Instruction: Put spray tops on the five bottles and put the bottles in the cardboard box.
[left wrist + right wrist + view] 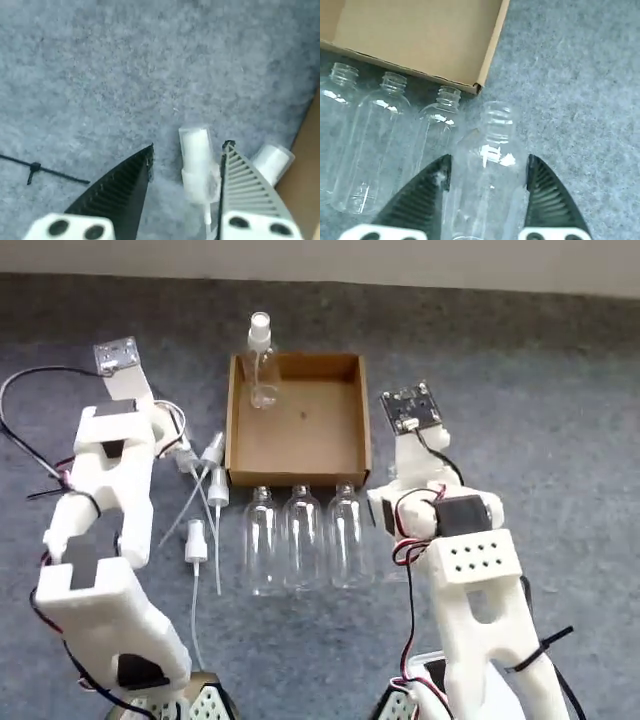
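Note:
Three clear uncapped bottles (pixel 303 538) lie side by side in front of the cardboard box (pixel 345 445). Inside the box, at its far left corner, is one bottle with a spray top (pixel 262 365). My right gripper (pixel 489 160) is closed on a fourth clear bottle (pixel 495 135) beside the three others (pixel 380 140). My left gripper (pixel 189 148) is open over the carpet with a white spray top (pixel 197 165) between its fingers, nearer one of them. A second spray top (pixel 272 160) lies just beyond.
More loose spray tops with long tubes (pixel 196 540) lie on the grey carpet between the left arm and the bottles. The box wall (pixel 310 150) is close to the left gripper. A black cable tie (pixel 35 169) lies on the carpet.

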Controlling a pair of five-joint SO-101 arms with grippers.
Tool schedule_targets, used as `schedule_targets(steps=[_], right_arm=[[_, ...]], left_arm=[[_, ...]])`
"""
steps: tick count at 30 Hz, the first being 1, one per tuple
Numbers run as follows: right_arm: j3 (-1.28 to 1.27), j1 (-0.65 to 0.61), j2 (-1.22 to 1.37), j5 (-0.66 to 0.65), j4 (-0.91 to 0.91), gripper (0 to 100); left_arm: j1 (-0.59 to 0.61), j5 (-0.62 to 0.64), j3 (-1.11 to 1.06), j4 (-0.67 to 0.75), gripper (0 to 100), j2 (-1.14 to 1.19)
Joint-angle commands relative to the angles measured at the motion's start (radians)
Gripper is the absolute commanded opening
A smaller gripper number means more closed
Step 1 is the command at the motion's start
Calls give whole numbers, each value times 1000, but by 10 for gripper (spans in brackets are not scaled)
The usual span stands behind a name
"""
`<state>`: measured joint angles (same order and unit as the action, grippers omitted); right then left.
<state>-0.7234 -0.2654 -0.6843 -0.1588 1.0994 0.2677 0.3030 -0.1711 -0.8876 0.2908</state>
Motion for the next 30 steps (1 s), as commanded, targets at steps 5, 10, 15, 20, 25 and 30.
schedule_targets(steps=[5,10,15,20,25,30], right_arm=[[8,-7,-30,-3,-19,88],[7,-7,-28,-3,-19,88],[7,-7,-28,-3,-19,88],[7,-7,-28,-3,-15,88],[7,-7,-28,-3,-13,88],[7,-7,-28,-3,-13,88]], left_arm=[[-18,9,252,-46,200,160],[-15,9,323,-140,200,225],[-47,9,348,-212,200,229],[-77,11,340,-212,200,232],[-58,11,340,-210,199,232],[-50,9,338,-209,141,234]])
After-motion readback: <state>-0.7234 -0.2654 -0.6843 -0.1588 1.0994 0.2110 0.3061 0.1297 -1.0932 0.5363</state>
